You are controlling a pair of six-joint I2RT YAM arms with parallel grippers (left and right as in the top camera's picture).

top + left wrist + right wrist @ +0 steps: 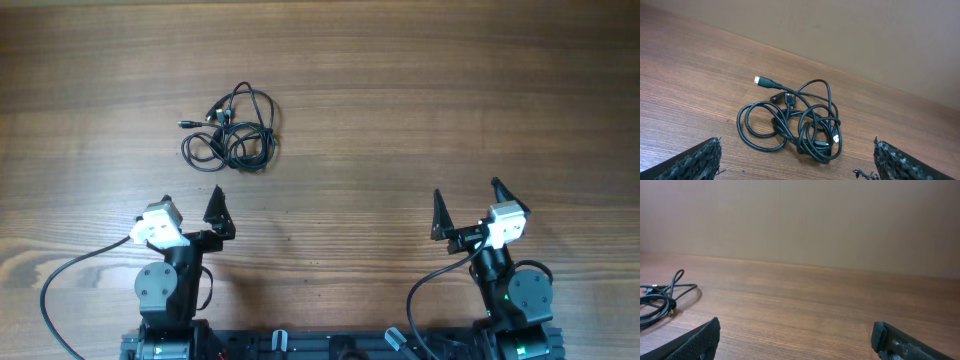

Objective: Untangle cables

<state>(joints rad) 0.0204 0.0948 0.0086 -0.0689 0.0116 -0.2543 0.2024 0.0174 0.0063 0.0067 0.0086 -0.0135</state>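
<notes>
**One knot of cables, ahead of the left claw; both claws spread and empty**

One bundle of cables point(230, 130) lies on the table point(400, 80), ahead of the left claw point(190, 203) and slightly toward its inner side, near but not touching. In the left wrist view the cables point(795, 122) sit centred between the two fingers, further out than the tips. From the right claw point(468, 197) the bundle is well apart, far to its left. The right wrist view catches only a few loops point(660, 300) at the left edge.

Cords are thin, black, round and glossy, with several overlapping loops piled flat. One plug end point(760, 80) sticks out of the pile on the side away from the right claw. More small plugs sit inside the knot; how many cords there are I cannot tell.

Left claw point(800, 165): jaws wide apart, holding nothing, black rough-textured fingertips point(700, 160) at the bottom corners. Right claw point(800, 345): also spread, empty, with bare wood between the fingers.

The table is brown wood grain, flat and matte. A plain beige wall point(890, 40) meets the table's far edge past the bundle. There is bare wood on all sides of the bundle, with a wide bare stretch ahead of the right claw. A thicker black wire point(60, 290) loops out from the left claw's camera, to the left of the arm, away from the cables.
</notes>
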